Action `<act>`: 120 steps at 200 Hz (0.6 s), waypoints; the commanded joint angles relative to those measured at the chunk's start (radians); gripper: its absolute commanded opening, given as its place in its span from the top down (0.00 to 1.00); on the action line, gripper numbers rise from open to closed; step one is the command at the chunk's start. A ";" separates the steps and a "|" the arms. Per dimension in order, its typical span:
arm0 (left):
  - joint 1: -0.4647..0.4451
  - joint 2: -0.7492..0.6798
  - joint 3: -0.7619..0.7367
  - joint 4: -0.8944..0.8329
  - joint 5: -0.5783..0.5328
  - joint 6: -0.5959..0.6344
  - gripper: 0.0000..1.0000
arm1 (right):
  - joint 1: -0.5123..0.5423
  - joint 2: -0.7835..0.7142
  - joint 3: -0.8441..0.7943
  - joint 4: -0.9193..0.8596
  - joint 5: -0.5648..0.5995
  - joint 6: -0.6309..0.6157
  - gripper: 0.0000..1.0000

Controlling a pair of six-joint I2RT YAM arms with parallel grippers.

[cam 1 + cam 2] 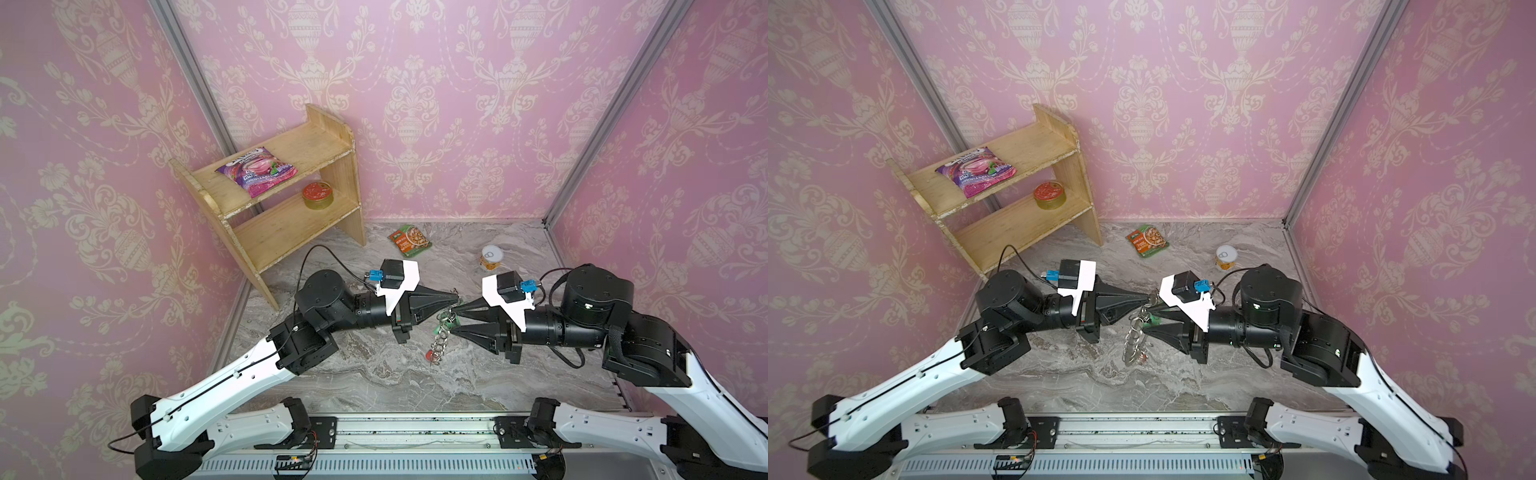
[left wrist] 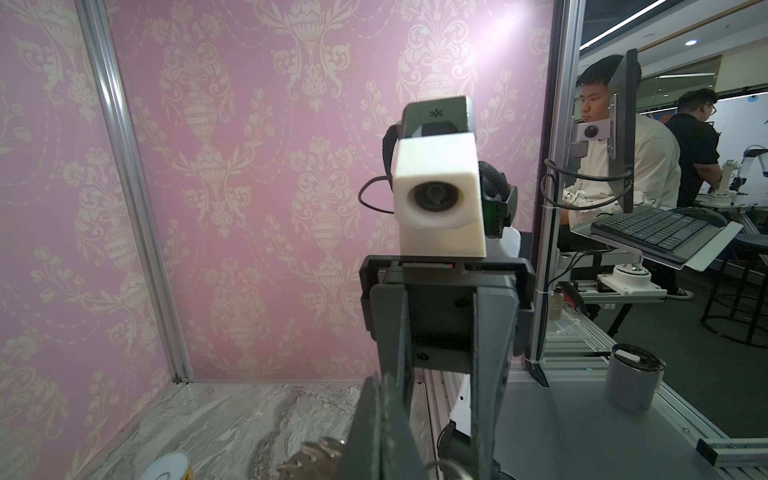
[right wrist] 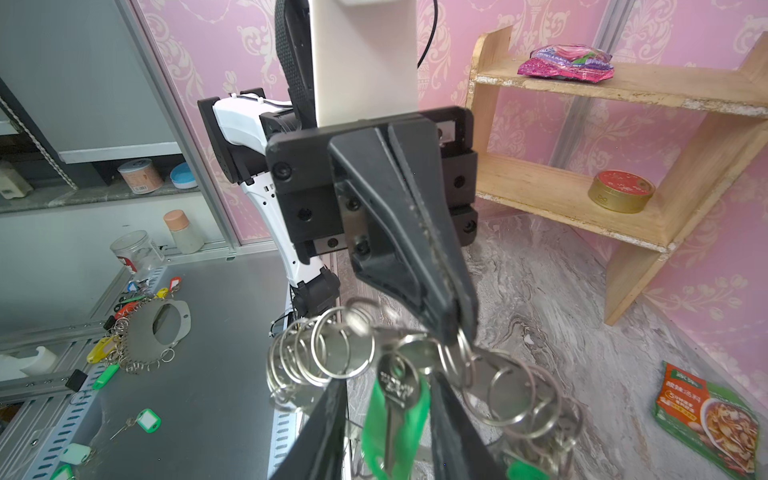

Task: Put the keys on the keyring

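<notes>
Keyring [image 1: 441,338]: held up over the middle of the marble tabletop [image 1: 374,386], between the two end effectors. In both top views it shows edge-on, as a string of silver wire loops hanging down from the left end effector [image 1: 457,296]. The lowest loops hang clear of the tabletop.

Left end effector: clenched on the top edge of the keyring. The right wrist view shows its jaws pressed together, with loops bunched on either side.

Right end effector [image 1: 454,320]: released, jaws parted, tips just beside the upper loops and facing the left end effector tip to tip.

Green-tagged key [image 3: 395,409]: hangs between the right end effector's fingers, metal blade in front of the tag, head up among the loops. A gap shows between the tag and one finger; contact with the other cannot be told. Threaded on a loop or not: cannot tell.

Red-tagged key [image 1: 429,354]: at the lower end of the keyring, just beside the last loops.

Surroundings: a wooden shelf [image 1: 286,199] stands at the back left. A purple snack packet [image 1: 257,170] lies on its top board and a red-lidded tin [image 1: 318,194] on the board below. A green-orange food packet [image 1: 410,240] and a white-topped can [image 1: 491,257] sit on the tabletop behind the arms, well apart from the keyring.
</notes>
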 commanded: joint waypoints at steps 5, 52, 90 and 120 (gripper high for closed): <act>0.003 -0.022 -0.001 0.069 0.024 -0.010 1.00 | 0.005 -0.015 0.031 -0.038 0.033 -0.020 0.62; 0.003 -0.028 -0.011 0.101 0.046 -0.010 1.00 | 0.005 -0.033 0.051 -0.082 0.066 -0.033 0.58; 0.003 -0.030 -0.025 0.135 0.064 -0.011 1.00 | 0.004 -0.058 0.071 -0.090 0.086 -0.047 0.57; 0.003 -0.026 -0.025 0.154 0.084 -0.021 1.00 | 0.004 -0.062 0.065 -0.040 0.081 -0.038 0.63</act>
